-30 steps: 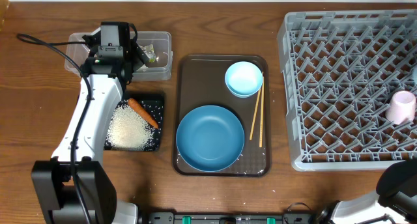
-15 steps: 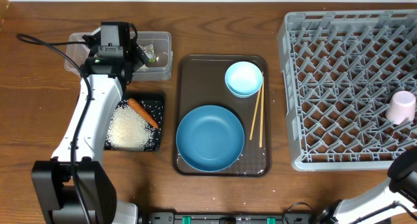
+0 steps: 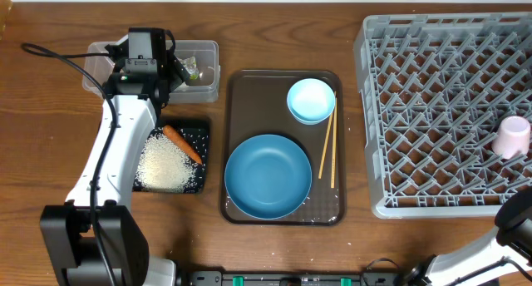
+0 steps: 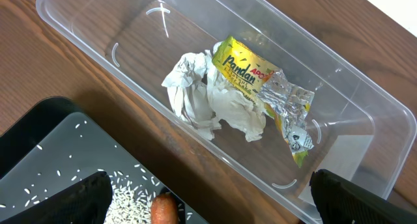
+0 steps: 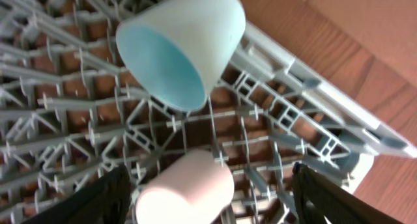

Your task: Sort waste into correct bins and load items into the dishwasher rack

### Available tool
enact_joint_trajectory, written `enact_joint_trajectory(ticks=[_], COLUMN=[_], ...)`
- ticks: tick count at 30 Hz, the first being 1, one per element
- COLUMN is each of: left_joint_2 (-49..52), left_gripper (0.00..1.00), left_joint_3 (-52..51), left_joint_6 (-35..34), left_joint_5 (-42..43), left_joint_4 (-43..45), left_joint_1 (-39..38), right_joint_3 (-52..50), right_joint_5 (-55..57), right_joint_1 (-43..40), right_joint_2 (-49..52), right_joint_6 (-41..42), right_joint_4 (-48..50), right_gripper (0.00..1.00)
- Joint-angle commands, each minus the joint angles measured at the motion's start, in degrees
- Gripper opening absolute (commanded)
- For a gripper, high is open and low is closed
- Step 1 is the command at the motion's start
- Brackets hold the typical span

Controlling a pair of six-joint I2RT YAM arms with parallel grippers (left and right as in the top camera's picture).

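Left wrist view: the left jaws are spread wide and empty over the clear tub [image 4: 140, 48], where the wrapper [image 4: 251, 68] and paper [image 4: 202, 103] lie. Best to lift straight up, clear of its wall. Right jaws, also spread, hang over the rack [image 5: 273, 139].

This looks like a robotics lab bench staged as a dish-clearing station. A wood-grain desk [image 3: 274, 28] carries a commercial grey dishwasher rack [image 3: 432, 111], a brown serving tray [image 3: 249, 103] and a white robot arm [image 3: 116, 153].
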Motion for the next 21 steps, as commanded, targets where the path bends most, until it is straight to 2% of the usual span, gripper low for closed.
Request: enact_joint_trajectory(ticks=[1,4,8,10,12,14,21], left_joint_2=[0.52,0.52,0.52,0.52,0.52,0.52,0.52], left_gripper=[0.99,0.99,0.99,0.99,0.99,0.99,0.99], left_joint_3=[-0.02,-0.02,-0.02,-0.02,-0.02,-0.02,-0.02], left_joint_6=[0.31,0.31,0.31,0.31,0.31,0.31,0.31], left_joint_5=[-0.31,-0.31,-0.31,-0.31,-0.31,-0.31,-0.31], left_joint_4=[0.02,0.02,0.02,0.02,0.02,0.02,0.02], left_joint_1=[0.0,0.0,0.0,0.0,-0.02,0.0,0.0], right_joint_3=[0.66,0.66,0.66,0.66,0.66,0.66,0.66], right_joint_5=[1.55,1.55,1.68,2.73,3.32,3.3,3.32], right_joint_1=[-0.04,0.02,0.0,0.0,0.0,-0.02,0.0], right_joint_2=[0.04,1.07,3.85,4.76,5.27,5.33,6.73], right_joint_6=[-0.85,-0.87,-0.9,-0.83,-0.83,-0.85,-1.68], right_joint_4=[2.32,5.05,6.4,6.58,6.97,7.32,7.56], right_gripper=[0.82,0.84,0.8,0.75,0.64,0.56,0.57])
